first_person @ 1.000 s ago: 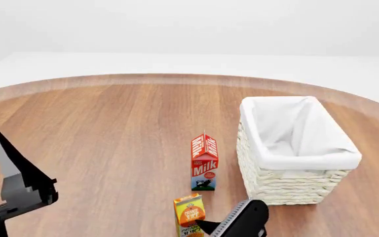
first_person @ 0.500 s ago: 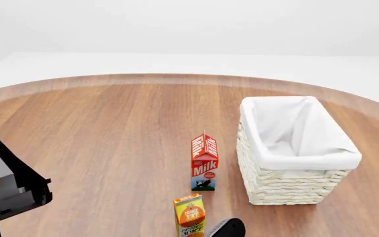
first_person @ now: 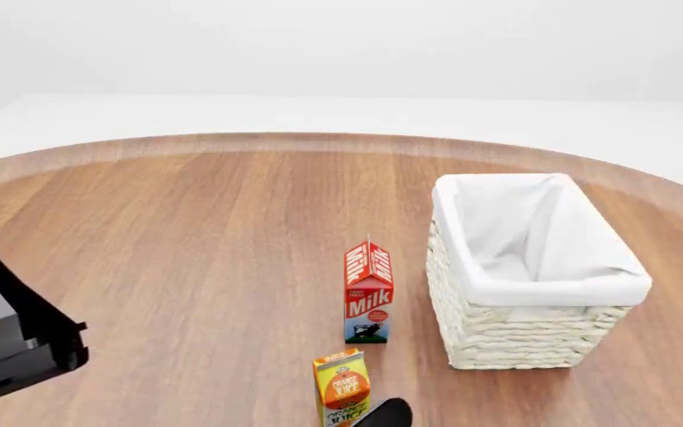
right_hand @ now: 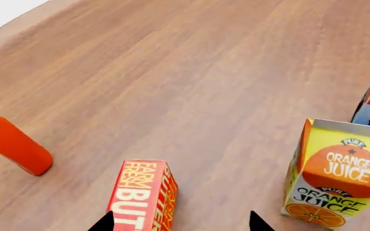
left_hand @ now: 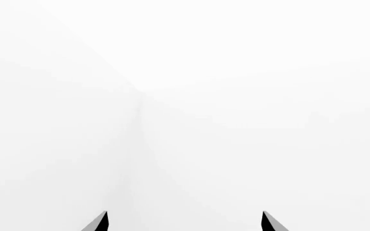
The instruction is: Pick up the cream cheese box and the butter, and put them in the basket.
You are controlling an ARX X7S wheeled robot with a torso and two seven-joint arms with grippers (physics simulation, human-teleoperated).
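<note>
The butter (right_hand: 143, 195) lies flat on the table (right_hand: 172, 86), just ahead of the right gripper (right_hand: 179, 222), whose two fingertips stand apart on either side of the box's near end; its jaws are open and hold nothing. In the head view only a dark sliver of this gripper shows at the bottom edge, beside the juice carton (first_person: 343, 388). To grasp well, the gripper should probably centre over the box's narrow width, line its fingers up with the long sides, and come straight down before closing. The juice carton stands near on one side and an orange bottle (right_hand: 8, 144) lies on the other, so the approach needs care not to nudge them. The milk carton (first_person: 368, 292) stands between the juice and the basket (first_person: 502, 334), which looks empty. The cream cheese box is not in view. The left gripper (left_hand: 183, 222) is open too, facing blank white.
</note>
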